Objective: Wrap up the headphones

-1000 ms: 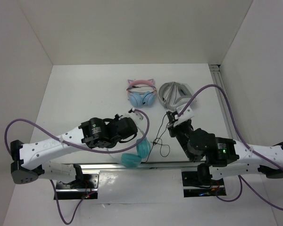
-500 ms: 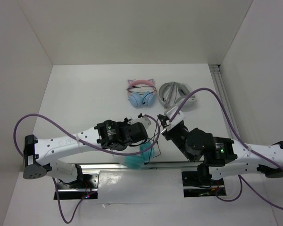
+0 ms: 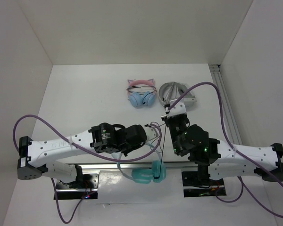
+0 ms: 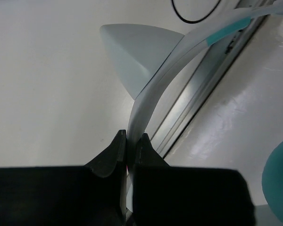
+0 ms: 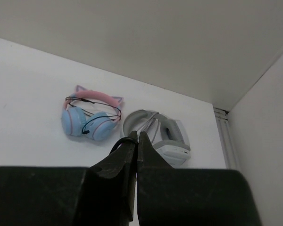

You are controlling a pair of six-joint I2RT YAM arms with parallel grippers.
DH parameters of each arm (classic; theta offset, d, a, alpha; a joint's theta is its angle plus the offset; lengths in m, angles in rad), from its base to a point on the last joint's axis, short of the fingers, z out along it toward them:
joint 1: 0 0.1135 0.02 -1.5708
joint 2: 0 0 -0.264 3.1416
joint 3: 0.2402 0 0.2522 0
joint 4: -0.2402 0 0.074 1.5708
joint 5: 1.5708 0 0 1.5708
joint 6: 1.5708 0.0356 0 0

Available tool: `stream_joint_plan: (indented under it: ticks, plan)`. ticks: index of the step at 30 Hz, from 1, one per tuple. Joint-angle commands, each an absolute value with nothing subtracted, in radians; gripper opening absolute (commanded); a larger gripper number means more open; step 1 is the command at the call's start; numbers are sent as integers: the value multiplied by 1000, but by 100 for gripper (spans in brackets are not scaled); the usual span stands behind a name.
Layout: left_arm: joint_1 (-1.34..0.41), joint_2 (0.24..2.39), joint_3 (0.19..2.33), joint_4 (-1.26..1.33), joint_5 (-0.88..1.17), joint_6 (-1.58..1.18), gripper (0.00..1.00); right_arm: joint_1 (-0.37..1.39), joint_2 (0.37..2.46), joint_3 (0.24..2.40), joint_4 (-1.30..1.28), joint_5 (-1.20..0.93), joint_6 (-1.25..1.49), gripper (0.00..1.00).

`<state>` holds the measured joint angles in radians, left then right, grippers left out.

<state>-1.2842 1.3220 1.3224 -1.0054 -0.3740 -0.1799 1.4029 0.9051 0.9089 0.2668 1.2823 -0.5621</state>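
The headphones hang over the table's near edge, their teal ear cups (image 3: 151, 172) below the metal rail. My left gripper (image 3: 154, 135) is shut on their translucent white headband (image 4: 148, 89), just below one pointed cat ear (image 4: 134, 52). One teal cup (image 4: 280, 176) shows at the right edge of the left wrist view. The thin black cable (image 3: 162, 141) runs straight up from the cups to my right gripper (image 3: 166, 113). That gripper (image 5: 136, 137) is shut on a loop of the cable (image 5: 120, 141).
Pink-banded light-blue cat-ear headphones (image 3: 141, 93) and folded grey-white headphones (image 3: 175, 93) lie at the back of the table, ahead of the right gripper. A metal rail (image 3: 108, 165) runs along the near edge. White walls enclose the table on three sides.
The left gripper has carried the headband to the right, and the teal cups have swung right and down past the rail. The right gripper has edged forward, and the cable is now straight.
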Motion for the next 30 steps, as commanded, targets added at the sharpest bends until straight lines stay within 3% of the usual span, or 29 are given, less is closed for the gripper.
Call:
stream_joint_plan:
  ticks: [1, 13, 19, 30]
  plan:
    - [-1305, 1290, 1339, -1031, -184, -92, 0, 1353, 908, 956, 404, 1302, -514, 0]
    - [-1305, 1213, 1483, -962, -368, -166, 0, 1344, 876, 976, -124, 885, -89, 0]
    - [-1305, 1146, 1554, -911, -411, -184, 0, 1344, 900, 908, -131, 914, -6, 0]
    - [-1305, 990, 1560, -812, -295, -195, 0, 1335, 848, 856, -100, 893, -26, 0]
